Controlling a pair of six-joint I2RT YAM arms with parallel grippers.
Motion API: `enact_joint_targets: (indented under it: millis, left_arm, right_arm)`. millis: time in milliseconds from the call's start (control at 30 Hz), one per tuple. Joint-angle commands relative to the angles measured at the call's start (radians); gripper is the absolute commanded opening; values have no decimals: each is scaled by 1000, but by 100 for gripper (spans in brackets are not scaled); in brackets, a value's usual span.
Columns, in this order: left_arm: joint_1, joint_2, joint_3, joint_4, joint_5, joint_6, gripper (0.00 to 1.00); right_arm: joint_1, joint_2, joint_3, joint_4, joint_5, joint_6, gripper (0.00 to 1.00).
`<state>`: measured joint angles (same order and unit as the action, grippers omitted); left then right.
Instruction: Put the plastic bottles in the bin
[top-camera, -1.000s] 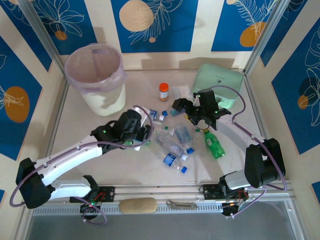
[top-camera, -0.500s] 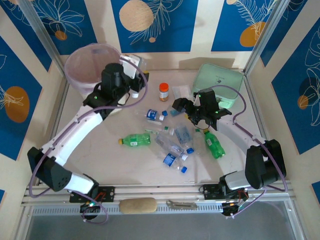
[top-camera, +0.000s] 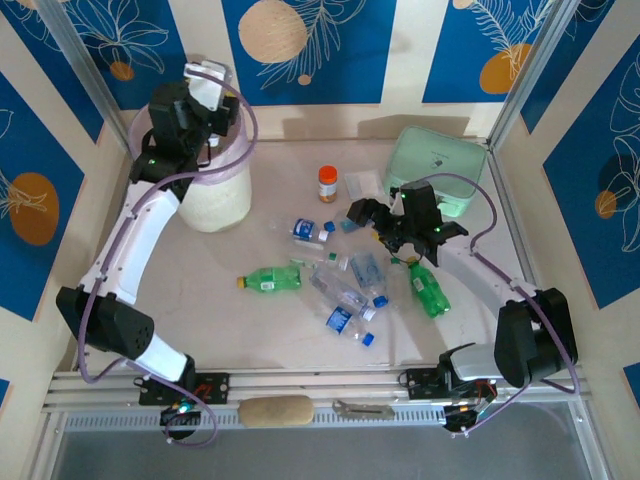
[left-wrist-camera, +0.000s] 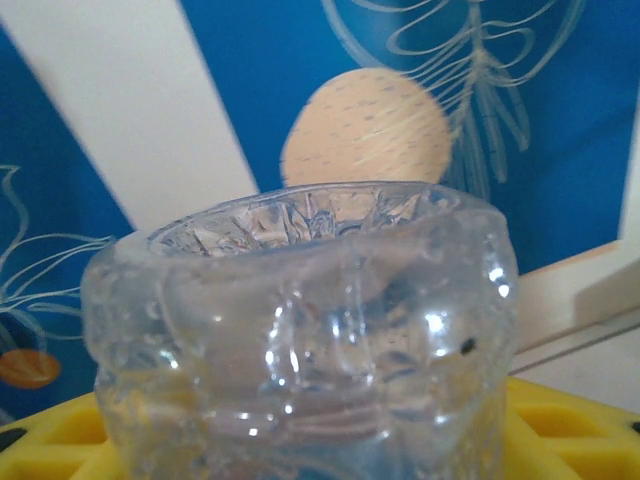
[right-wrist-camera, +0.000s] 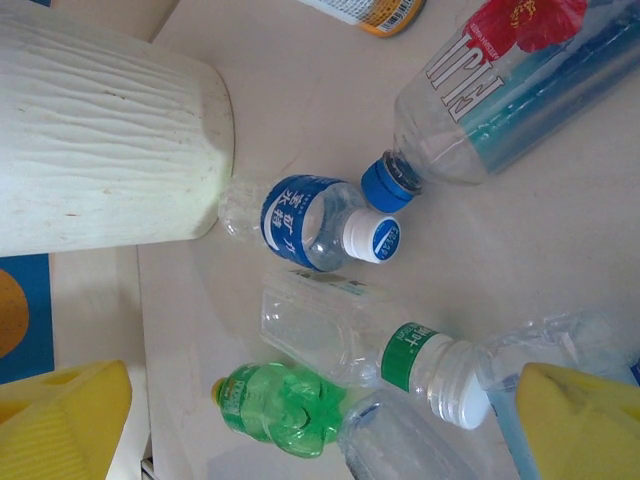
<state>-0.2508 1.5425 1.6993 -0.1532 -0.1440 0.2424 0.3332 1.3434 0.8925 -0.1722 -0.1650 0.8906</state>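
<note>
1. The left arm has white shells, black joints and a black base block.
2. The right arm matches it.
3. Lilac cables loop along both.
4. Green lights glow near the wrists.
5. The fingers are bright yellow and ribbed.

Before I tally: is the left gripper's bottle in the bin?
Out: the left gripper holds the bottle, raised by the bin.
</note>
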Motion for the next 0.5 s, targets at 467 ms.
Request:
enact_joint_targets:
  millis: [467]
  left_arm:
    - [162, 146, 74, -39, 13, -43, 65]
  right_arm:
    - [-6, -102, -36, -65, 41, -22, 99]
